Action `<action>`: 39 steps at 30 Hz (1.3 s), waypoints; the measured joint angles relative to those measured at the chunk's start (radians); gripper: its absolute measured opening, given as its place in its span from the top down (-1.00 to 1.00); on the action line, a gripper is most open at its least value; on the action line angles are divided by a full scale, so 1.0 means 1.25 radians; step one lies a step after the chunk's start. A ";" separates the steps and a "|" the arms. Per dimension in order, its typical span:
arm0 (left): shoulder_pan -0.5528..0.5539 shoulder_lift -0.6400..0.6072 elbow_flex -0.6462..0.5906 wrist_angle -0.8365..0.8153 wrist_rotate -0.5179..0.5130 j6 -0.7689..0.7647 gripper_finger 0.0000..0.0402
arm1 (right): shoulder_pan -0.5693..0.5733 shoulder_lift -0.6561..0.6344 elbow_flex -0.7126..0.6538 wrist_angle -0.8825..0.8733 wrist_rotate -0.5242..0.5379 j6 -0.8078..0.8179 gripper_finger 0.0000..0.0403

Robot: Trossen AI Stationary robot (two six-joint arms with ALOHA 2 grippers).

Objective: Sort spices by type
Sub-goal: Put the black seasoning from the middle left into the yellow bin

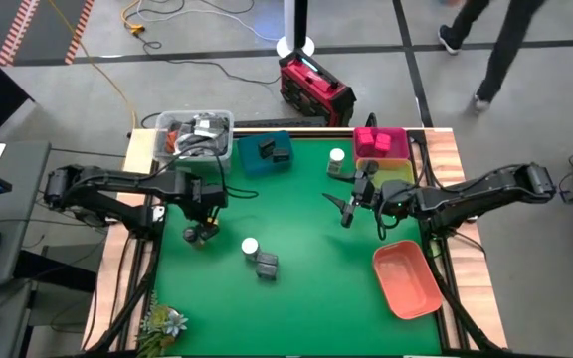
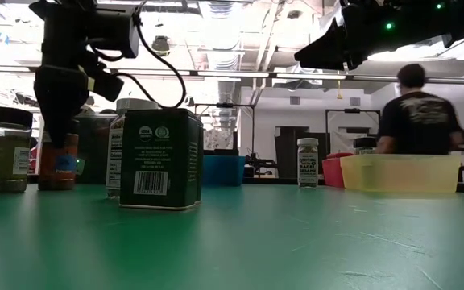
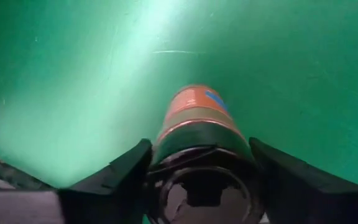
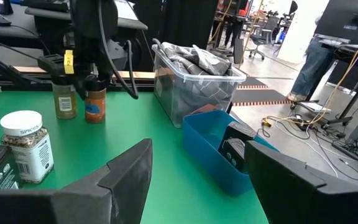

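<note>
Overhead, the green table (image 1: 296, 298) carries a blue tray (image 1: 265, 154) at its far side. Left gripper (image 3: 201, 165) sits over an upright orange-labelled jar (image 3: 194, 118) near the table's left edge, fingers closely flanking its dark lid; whether they grip cannot be told. Right gripper (image 1: 351, 207) hangs mid-table, fingers apart, empty.

Table surface (image 1: 296, 214): green.
Round jar (image 3: 194, 115): orange label with a blue mark, dark lid.
Second round jar (image 2: 5, 153): olive-green contents, black lid.
Tin (image 2: 161, 159): dark green, white barcode panel.
Small jar (image 4: 27, 146): white cap, speckled contents.
Trays: teal-blue (image 1: 267, 154), pink (image 1: 381, 141), yellow (image 2: 401, 172), salmon (image 1: 406, 278).
Cubic boxes (image 1: 374, 139): magenta.
</note>
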 joint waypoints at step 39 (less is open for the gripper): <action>0.114 0.213 0.435 0.120 0.089 0.312 0.01 | -0.013 0.325 0.213 0.091 -0.008 -0.073 -0.41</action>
